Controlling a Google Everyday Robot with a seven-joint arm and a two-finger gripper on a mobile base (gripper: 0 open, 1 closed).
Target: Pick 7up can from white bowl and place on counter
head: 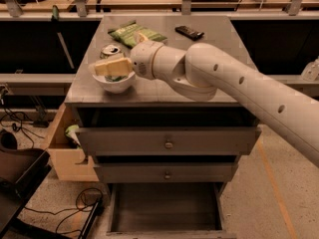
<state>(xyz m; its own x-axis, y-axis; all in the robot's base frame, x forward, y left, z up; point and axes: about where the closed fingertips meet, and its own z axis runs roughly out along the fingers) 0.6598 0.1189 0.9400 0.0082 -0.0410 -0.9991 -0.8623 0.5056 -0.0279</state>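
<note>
The tool (pixel 113 67) hangs low over the bowl (pixel 115 85) at the table's (pixel 219 41) left front edge, placed to reach the can (pixel 117 77), which lies inside, mostly hidden. We cannot tell whether it grips, so no lift is confirmed.

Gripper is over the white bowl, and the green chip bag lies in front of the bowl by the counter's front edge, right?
Not quite. The gripper is over the white bowl, but the green chip bag lies behind the bowl, toward the counter's back edge, as the camera view shows.
</note>
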